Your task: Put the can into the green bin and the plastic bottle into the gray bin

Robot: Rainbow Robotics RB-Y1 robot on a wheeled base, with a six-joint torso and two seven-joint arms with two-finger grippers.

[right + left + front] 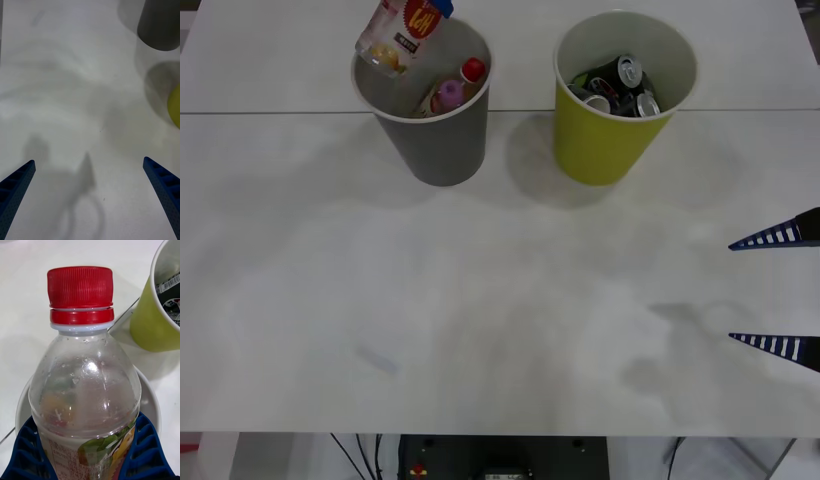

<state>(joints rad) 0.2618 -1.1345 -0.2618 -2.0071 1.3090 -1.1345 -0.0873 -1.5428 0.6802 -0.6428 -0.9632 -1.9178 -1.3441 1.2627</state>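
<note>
A white bench (500,300) with faint grey smudges and soft shadows takes up most of the front view; a thin seam is seen running across it in the upper part of the frame, behind the two bins. Dark equipment and cables are glimpsed below the bench's near edge at the bottom of the frame.

The gray bin (435,130) is placed in the upper left of the front view, with the green bin (610,130) just to its right, the two standing apart. Dark cans (620,85) are seen inside the green bin. A pink-capped bottle (448,97) and a smaller red-capped bottle (472,70) lie inside the gray bin.

The plastic bottle (84,390) is held tilted above the gray bin's rim, its label end at the top edge of the front view. In the left wrist view, it is pinched between the blue jaws of the left gripper (86,453), cap pointing up and away from the bin's opening.

The right gripper (780,290) is parked at the right edge of the front view, low over bare bench, its jaws spread wide.
</note>
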